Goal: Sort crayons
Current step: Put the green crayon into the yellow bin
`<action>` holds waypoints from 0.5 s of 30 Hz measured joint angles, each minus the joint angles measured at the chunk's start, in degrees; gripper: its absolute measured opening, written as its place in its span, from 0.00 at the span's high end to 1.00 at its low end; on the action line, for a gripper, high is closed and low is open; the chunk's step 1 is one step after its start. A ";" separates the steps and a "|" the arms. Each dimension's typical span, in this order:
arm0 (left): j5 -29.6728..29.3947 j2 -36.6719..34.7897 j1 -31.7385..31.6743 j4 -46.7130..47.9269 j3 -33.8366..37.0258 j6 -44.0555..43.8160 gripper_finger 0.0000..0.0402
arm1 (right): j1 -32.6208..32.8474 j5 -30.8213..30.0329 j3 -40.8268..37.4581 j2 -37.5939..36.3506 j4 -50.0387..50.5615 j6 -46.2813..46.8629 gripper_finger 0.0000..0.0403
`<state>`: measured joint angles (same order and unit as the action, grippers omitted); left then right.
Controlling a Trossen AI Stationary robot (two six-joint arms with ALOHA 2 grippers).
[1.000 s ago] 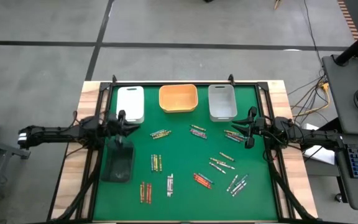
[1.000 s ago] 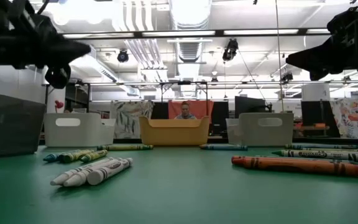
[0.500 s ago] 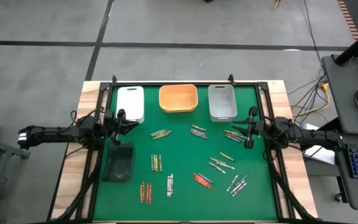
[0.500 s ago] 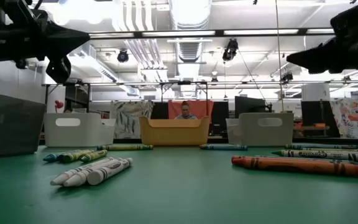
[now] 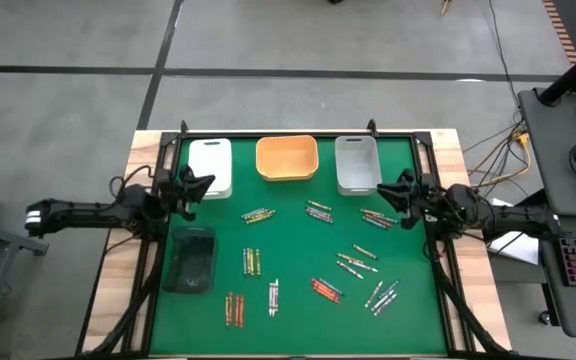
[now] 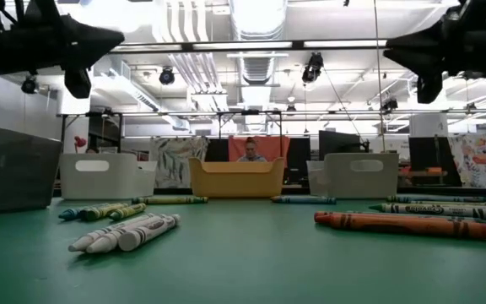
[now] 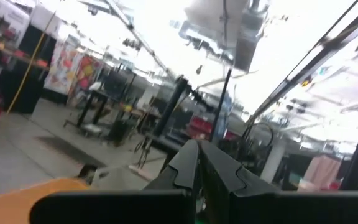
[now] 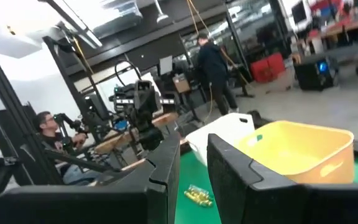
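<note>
Four trays, two raised grippers, crayons in about ten clusters

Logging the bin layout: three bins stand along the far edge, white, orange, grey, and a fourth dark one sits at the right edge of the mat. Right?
One detail is wrong: the dark bin sits at the left edge of the green mat, not the right, as the high view shows. The white bin, orange bin and grey bin do line the far edge in that order.
</note>
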<state>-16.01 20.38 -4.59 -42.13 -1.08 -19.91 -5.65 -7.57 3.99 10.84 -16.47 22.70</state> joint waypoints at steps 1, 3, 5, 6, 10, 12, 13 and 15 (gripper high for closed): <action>0.04 1.11 -0.01 -1.70 0.00 0.00 1.00 | 0.00 -0.02 0.80 1.79 0.53 0.49 0.83; 0.60 3.41 -0.01 -4.34 0.00 -0.06 1.00 | 0.00 0.00 2.67 5.05 2.84 1.96 0.83; 2.02 5.63 0.01 -6.59 0.00 -0.34 1.00 | 0.00 0.00 5.35 8.25 6.12 4.08 0.83; 2.60 6.81 0.03 -7.72 0.00 -0.79 1.00 | 0.00 0.00 6.85 9.67 8.17 5.50 0.83; 3.54 11.70 0.11 -11.54 -0.06 -2.90 1.00 | 0.00 0.04 13.36 14.63 21.08 11.51 0.83; 3.54 14.20 0.20 -11.73 -1.11 -3.25 1.00 | 0.00 0.20 16.68 17.07 27.98 14.27 0.83; 3.55 15.55 0.38 -11.80 -2.01 -3.30 1.00 | 0.00 0.52 18.18 18.22 31.20 15.77 0.83; 3.90 18.54 0.83 -11.82 -4.23 -3.21 1.00 | 0.00 0.95 21.09 20.45 36.29 18.20 0.83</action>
<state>-12.11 38.91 -3.76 -53.95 -5.31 -23.12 -5.65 -6.62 25.08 31.28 19.82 40.91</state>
